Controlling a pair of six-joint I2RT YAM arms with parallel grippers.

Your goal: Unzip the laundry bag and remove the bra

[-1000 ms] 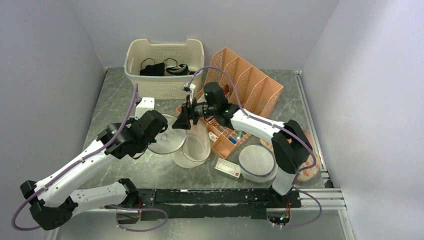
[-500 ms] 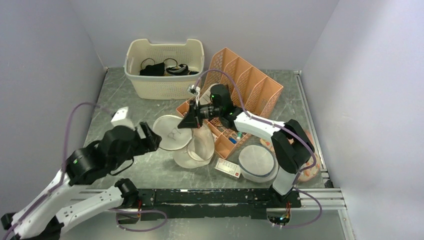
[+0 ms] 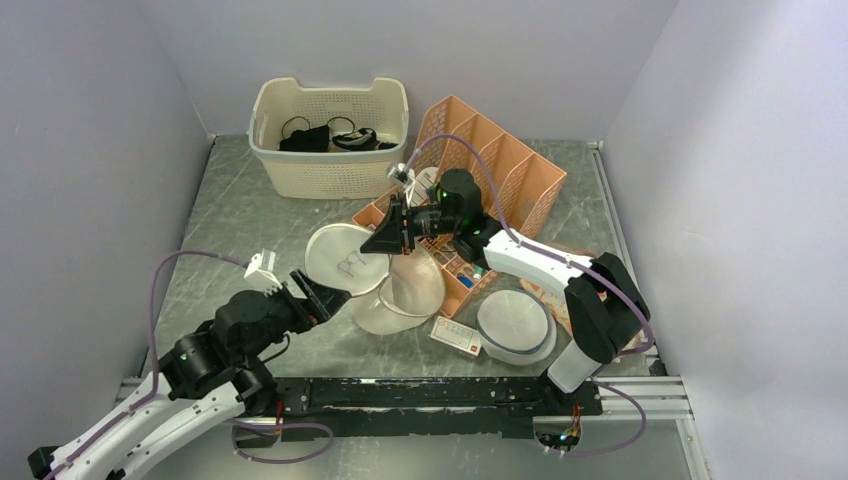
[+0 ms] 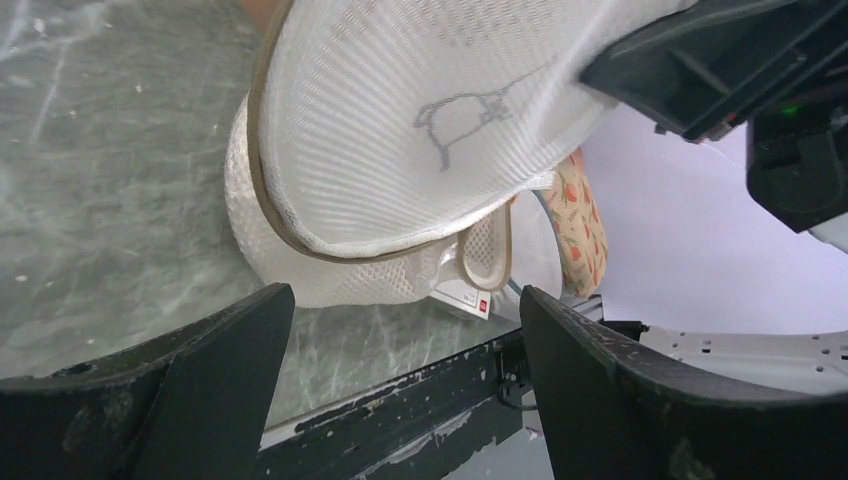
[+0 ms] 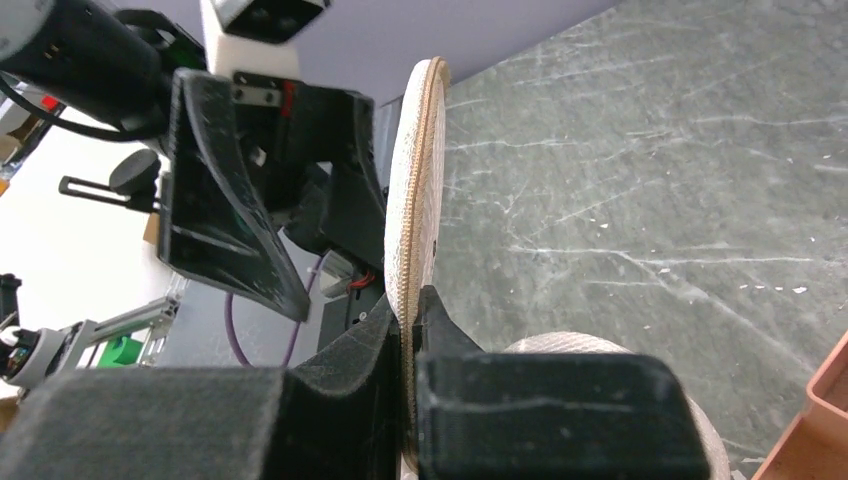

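left fingers [image 4: 200, 385] spread, empty | right fingers [image 5: 560, 420] clamp laundry bag [image 3: 345, 262] rim | orange organizer [image 3: 500, 165] just behind

The laundry bag's [image 4: 400, 130] mesh hides whatever lies inside it.

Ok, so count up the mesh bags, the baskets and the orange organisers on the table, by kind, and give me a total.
Mesh bags: 2 (laundry bag, grey-rimmed bag)
Baskets: 1 (basket)
Orange organisers: 2 (file rack, tray)
Total: 5
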